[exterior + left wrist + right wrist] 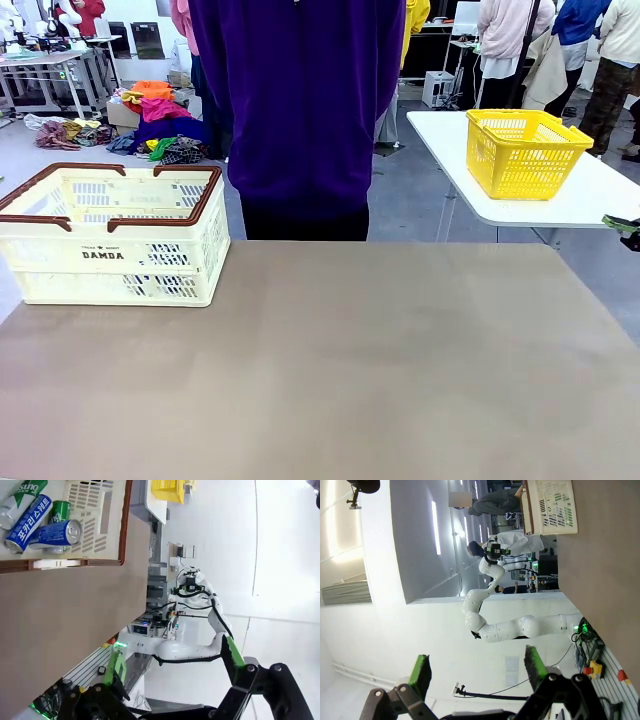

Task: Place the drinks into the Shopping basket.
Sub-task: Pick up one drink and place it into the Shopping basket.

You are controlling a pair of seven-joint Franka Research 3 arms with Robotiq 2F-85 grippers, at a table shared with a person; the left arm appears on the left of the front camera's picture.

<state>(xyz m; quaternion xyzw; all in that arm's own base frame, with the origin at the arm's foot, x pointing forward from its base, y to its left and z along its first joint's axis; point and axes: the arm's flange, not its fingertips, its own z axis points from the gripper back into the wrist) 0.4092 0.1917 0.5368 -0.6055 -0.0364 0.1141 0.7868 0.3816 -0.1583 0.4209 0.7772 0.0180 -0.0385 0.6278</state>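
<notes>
The cream Shopping basket [60, 258] with brown rim and "DAMDA" print stands at the table's far left. In the left wrist view, drinks lie on their sides inside the basket [95, 505]: a blue can with Korean lettering [27, 522], a second blue can [56, 533], a small green can [60, 509] and a green and silver one [21, 494]. My left gripper [174, 660] is open and empty, raised away from the table. My right gripper [477, 669] is also open and empty, with the basket [552, 505] far off.
A person in a purple top [300, 100] stands at the far side of the brown table [330, 370]. A yellow mesh basket [525, 150] sits on a separate white table at the back right. Clothes lie heaped on the floor behind.
</notes>
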